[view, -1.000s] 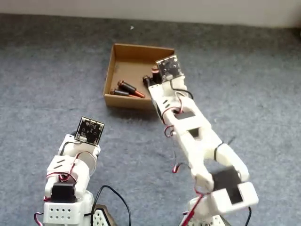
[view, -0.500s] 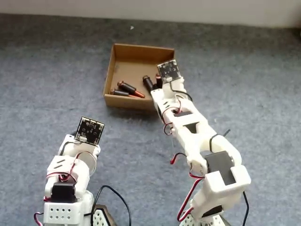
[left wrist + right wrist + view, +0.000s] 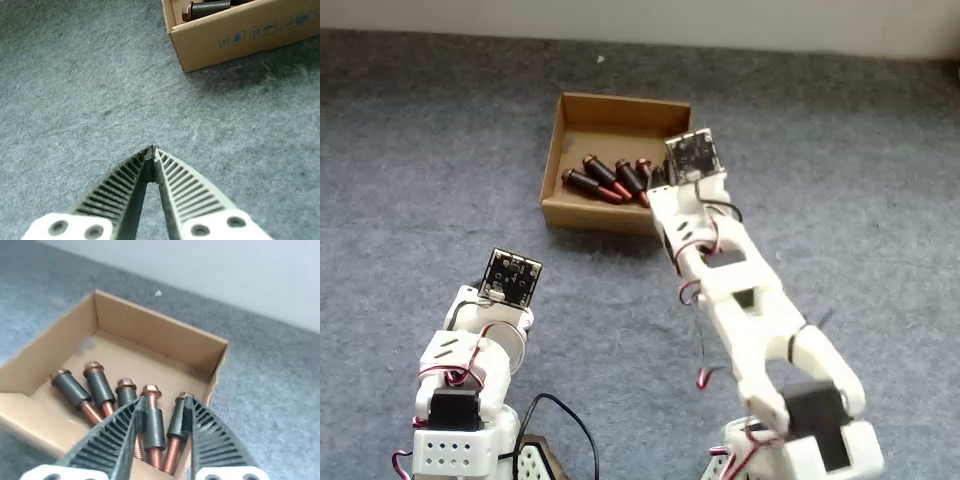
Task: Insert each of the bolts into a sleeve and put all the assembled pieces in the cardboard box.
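**Five sleeved bolts in the box: task looks all but finished**

High view: the cardboard box (image 3: 552, 150) sits toward the far edge of the table (image 3: 860, 180). A row of assembled pieces (image 3: 592, 184) lies along the box's near wall, running from its left side toward its right. The right arm (image 3: 740, 290) stretches out, its wrist over the box's near right corner. The left arm (image 3: 470, 350) is folded by the table's near edge, well apart from the box.

Left wrist view: the left gripper (image 3: 151, 151) is closed on nothing, its ribbed fingers meeting at the tips above grey carpet (image 3: 75, 75). A corner of the box lies near, ahead of it.

Right wrist view: the right gripper (image 3: 165, 401) hangs over the box with its fingers spread and holds nothing. Five pieces lie side by side, each a copper bolt (image 3: 92, 412) through a dark sleeve (image 3: 100, 386). The two nearest the box's right wall lie under the gap between the fingers.

By this evidence, assembly and boxing seem complete. Probably only lifting the right arm away remains.
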Controlling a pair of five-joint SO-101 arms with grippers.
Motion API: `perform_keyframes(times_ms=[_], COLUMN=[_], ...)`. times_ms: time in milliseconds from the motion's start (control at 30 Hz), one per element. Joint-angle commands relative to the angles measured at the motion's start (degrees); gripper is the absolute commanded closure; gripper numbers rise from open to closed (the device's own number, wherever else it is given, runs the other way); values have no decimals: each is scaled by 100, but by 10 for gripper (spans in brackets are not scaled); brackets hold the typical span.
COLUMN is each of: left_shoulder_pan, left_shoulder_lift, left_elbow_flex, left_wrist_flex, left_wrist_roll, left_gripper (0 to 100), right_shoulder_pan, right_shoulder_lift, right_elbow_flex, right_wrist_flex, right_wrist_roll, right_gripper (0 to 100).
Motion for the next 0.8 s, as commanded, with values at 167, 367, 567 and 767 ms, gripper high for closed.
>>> perform_keyframes(times_ms=[167,367,567,767], left_shoulder_pan=[40,40,57,66], left_shoulder_lift=[-4,-4,-4,-4], left_elbow_flex=[110,110,110,110], left_wrist_flex=[18,18,18,9], left_wrist_roll=[-53,-53,-53,-53], left_gripper=[983,984,983,983], right_shoulder_pan=[-163,-163,-127,-127], right_shoulder_lift=[-2273,-3574,-5262,-7099], right_elbow_flex=[1024,1851,2158,2730], right_wrist_flex=[4,207,1604,2914], right_wrist_roll=[44,26,26,18], right_gripper=[894,894,894,894])
